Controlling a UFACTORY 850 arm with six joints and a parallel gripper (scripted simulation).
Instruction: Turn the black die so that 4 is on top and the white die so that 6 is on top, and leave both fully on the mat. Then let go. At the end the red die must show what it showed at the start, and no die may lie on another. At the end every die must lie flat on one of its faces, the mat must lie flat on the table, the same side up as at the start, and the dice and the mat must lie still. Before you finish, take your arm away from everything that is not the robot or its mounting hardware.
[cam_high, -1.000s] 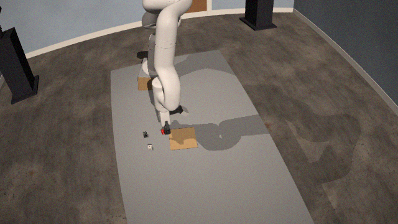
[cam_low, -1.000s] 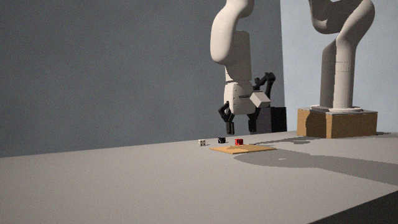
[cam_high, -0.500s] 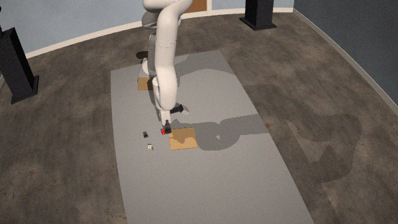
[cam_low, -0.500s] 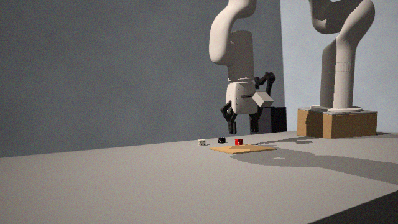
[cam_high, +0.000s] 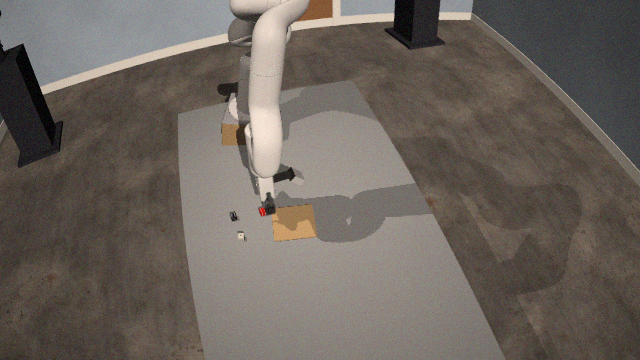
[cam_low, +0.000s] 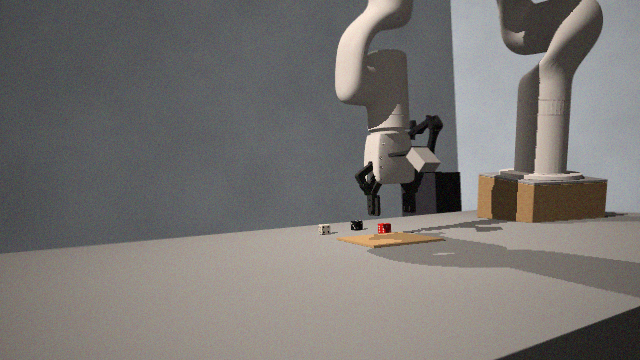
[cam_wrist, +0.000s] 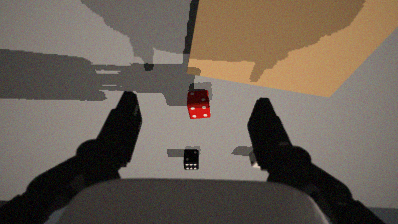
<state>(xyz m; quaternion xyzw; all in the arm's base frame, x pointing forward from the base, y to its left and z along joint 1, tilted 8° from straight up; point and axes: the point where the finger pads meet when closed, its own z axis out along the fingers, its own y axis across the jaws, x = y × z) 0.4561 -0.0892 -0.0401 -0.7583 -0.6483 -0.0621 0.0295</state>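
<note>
Three dice off the mat (cam_high: 294, 222), tool (cam_low: 389, 205) wide open and empty above the red die (cam_wrist: 198, 104), black die (cam_wrist: 190, 158) beyond it.

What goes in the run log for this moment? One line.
gripper: open, empty, above table | red die, black die, white die: off mat

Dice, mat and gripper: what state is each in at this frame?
gripper: open, holding nothing, above the table.
red die: flat on the table, just off the mat.
black die: flat on the table, off the mat.
white die: flat on the table, off the mat.
mat: flat, no die on it.
</note>
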